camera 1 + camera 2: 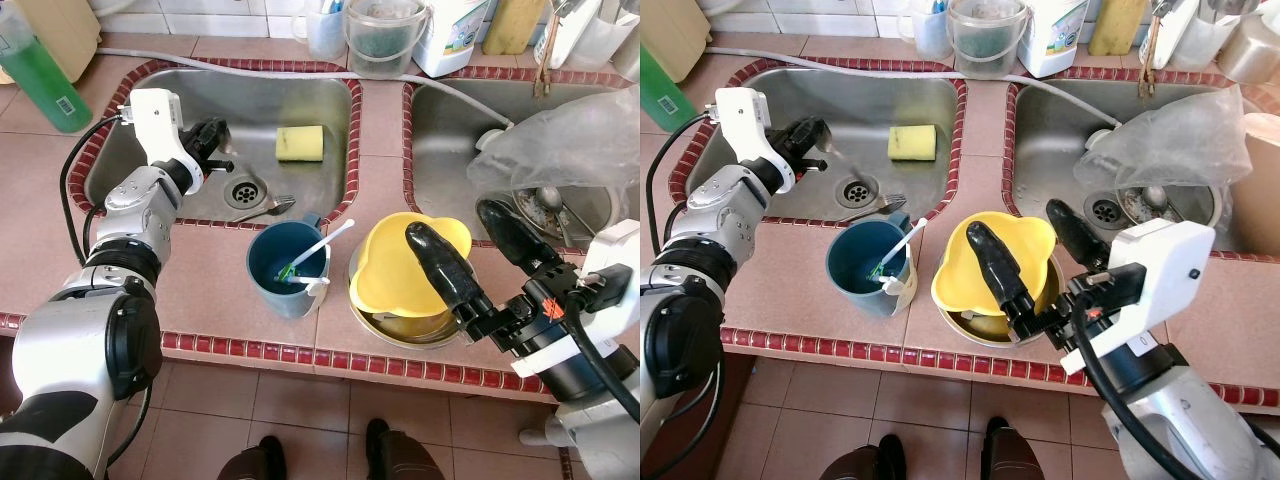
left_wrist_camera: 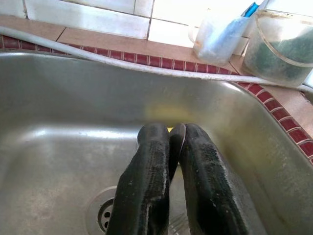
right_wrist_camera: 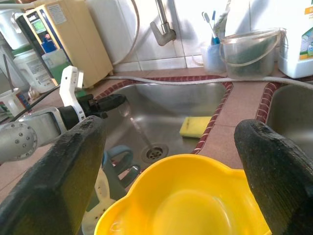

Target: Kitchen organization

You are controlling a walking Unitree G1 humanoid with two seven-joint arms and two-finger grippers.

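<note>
My left gripper (image 1: 222, 150) is held nearly level over the left sink (image 1: 160, 105), above the drain (image 1: 245, 190). Its fingers are shut on a thin metal spoon (image 2: 177, 139), whose edge shows between the pads. A second metal utensil (image 1: 265, 208) lies beside the drain. A yellow sponge (image 1: 300, 143) rests on the sink floor further back. On the counter, a yellow bowl (image 1: 395, 270) sits inside a metal bowl (image 1: 400, 328). My right gripper (image 1: 452, 224) is open over the yellow bowl, one finger above it and one past its rim. A blue mug (image 1: 262, 262) with white-handled utensils stands to its left.
A crumpled clear plastic bag (image 1: 570, 150) covers dishes in the right sink. Along the back stand a green bottle (image 1: 40, 80), a clear bucket (image 1: 385, 35) and a white jug (image 1: 450, 35). A hose (image 1: 250, 68) runs behind the left sink and into the right one. Dark shoes (image 1: 385, 445) stand on the floor.
</note>
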